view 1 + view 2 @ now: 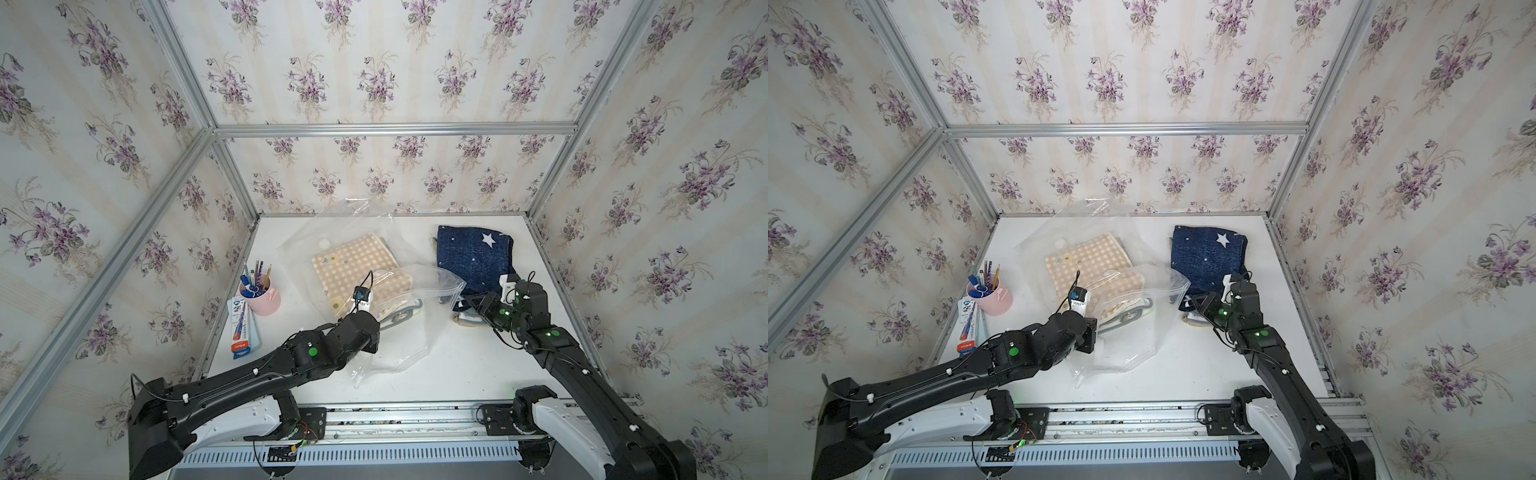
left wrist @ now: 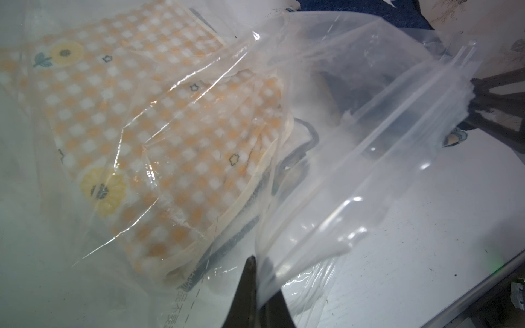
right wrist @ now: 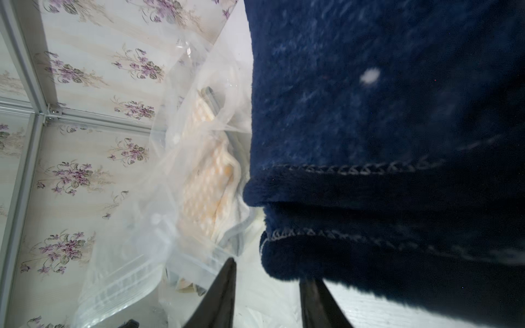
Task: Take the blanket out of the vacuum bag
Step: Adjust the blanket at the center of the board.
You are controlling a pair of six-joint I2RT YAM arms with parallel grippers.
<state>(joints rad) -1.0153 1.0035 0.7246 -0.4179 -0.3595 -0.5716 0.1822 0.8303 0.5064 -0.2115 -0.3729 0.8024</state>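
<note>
A: Where on the white table (image 1: 457,365) is the vacuum bag (image 1: 405,336)?
B: It lies mid-table with the checked blanket (image 1: 357,257) inside; the navy star blanket (image 1: 473,257) lies outside, just right of it
A: And the grippers?
B: The left gripper (image 2: 257,267) pinches the bag's plastic, seemingly near its zip edge; the right gripper (image 3: 270,271) stands spread, empty, beside the navy star blanket's hem
</note>
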